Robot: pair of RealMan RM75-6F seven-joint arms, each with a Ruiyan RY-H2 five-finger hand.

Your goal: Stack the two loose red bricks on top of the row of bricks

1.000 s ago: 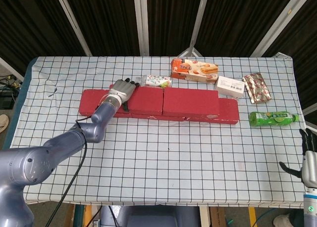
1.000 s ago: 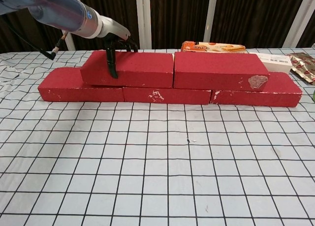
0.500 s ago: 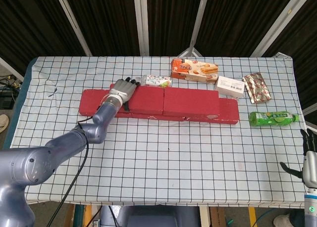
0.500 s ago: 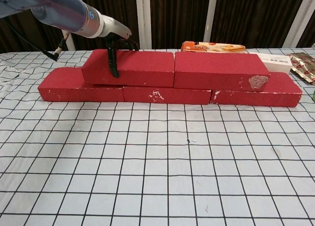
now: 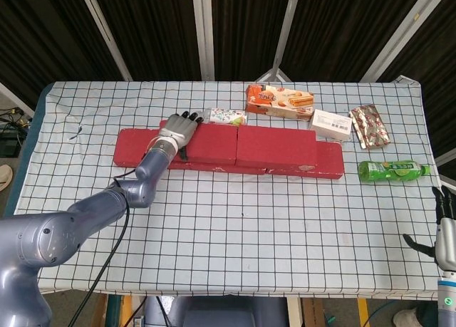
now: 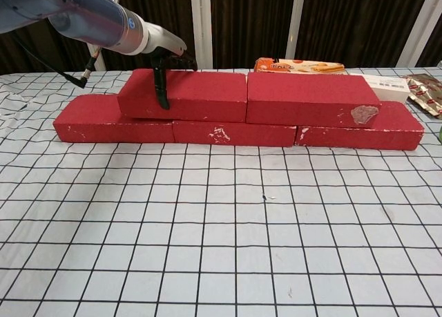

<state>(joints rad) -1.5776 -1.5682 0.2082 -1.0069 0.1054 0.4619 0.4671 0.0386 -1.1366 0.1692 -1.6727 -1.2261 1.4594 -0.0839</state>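
My left hand [image 5: 179, 131] is releasing the upper-left brick [image 6: 185, 94], fingers [image 6: 161, 89] opening; my right hand [image 5: 445, 227] hangs apart, lower right. Labels unreadable.

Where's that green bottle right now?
In the head view, the green bottle lies on its side near the table's right edge, just right of the brick row and below the foil packet.

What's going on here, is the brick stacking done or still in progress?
Nearly done, it seems. Both upper bricks sit on the bottom row of bricks. The left hand is releasing the upper left brick, thumb down its front face, butted against the upper right brick. The right hand hangs off the table's right edge, holding nothing.
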